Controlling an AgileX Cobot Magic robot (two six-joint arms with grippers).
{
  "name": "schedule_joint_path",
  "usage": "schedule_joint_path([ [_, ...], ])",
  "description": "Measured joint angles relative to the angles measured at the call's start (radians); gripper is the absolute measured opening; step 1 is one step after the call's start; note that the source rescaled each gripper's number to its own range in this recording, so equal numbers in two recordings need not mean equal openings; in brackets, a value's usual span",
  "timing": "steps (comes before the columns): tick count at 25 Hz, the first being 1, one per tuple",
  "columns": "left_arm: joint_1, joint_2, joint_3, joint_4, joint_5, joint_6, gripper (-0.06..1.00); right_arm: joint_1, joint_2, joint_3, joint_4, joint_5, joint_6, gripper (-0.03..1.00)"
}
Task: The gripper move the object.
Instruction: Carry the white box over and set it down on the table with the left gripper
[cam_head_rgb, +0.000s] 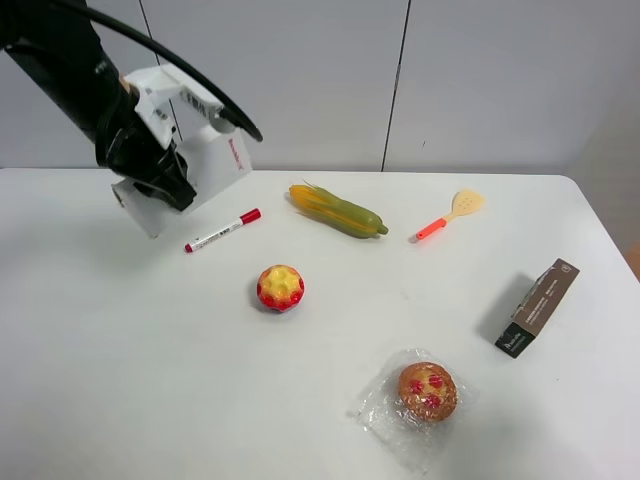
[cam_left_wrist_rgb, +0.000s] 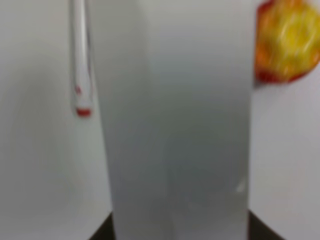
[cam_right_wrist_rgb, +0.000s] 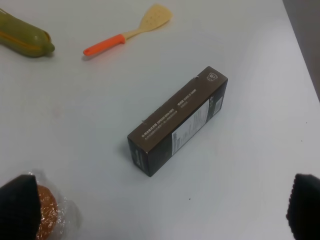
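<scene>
The white carton box (cam_head_rgb: 205, 172) with small red lettering at one end is held tilted at the far left of the table, in my left gripper (cam_head_rgb: 165, 180), which is shut on it. Its lower end is in the air, clear of the table. In the left wrist view the box (cam_left_wrist_rgb: 175, 125) fills the middle as a blurred white slab, with the dark finger edges at its base. My right gripper (cam_right_wrist_rgb: 165, 210) is open and empty; its dark fingertips (cam_right_wrist_rgb: 17, 205) show at the frame edges, lower in the view than the dark brown box (cam_right_wrist_rgb: 177, 127).
A red-capped white marker (cam_head_rgb: 222, 231) lies beside the white box. A red-yellow toy fruit (cam_head_rgb: 280, 288), a corn cob (cam_head_rgb: 338, 211), an orange-handled spatula (cam_head_rgb: 448, 215), a wrapped muffin (cam_head_rgb: 427, 391) and the dark brown box (cam_head_rgb: 538, 307) lie across the white table (cam_head_rgb: 120, 380).
</scene>
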Motion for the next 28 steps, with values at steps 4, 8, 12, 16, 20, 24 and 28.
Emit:
schedule_joint_path([
  [4,-0.050,0.028,-0.132,-0.001,0.034,-0.030,0.00,0.000,0.000,0.000,0.000,0.000,0.000,1.00],
  [8,-0.108,0.092,-0.223,0.001,0.061,-0.042,0.00,0.000,0.000,0.000,0.000,0.000,0.000,1.00],
  [12,-0.178,0.174,-0.309,0.001,0.068,-0.048,0.00,0.000,0.000,0.000,0.000,0.000,0.000,1.00],
  [16,-0.243,0.274,-0.402,0.001,0.072,-0.051,0.00,0.000,0.000,0.000,0.000,0.000,0.000,1.00],
  [20,-0.294,0.384,-0.495,0.000,0.079,-0.061,0.00,0.000,0.000,0.000,0.000,0.000,0.000,1.00],
  [24,-0.330,0.491,-0.569,-0.001,0.096,-0.075,0.00,0.000,0.000,0.000,0.000,0.000,0.000,1.00],
  [28,-0.355,0.584,-0.628,-0.002,0.117,-0.087,0.00,0.000,0.000,0.000,0.000,0.000,0.000,1.00],
])
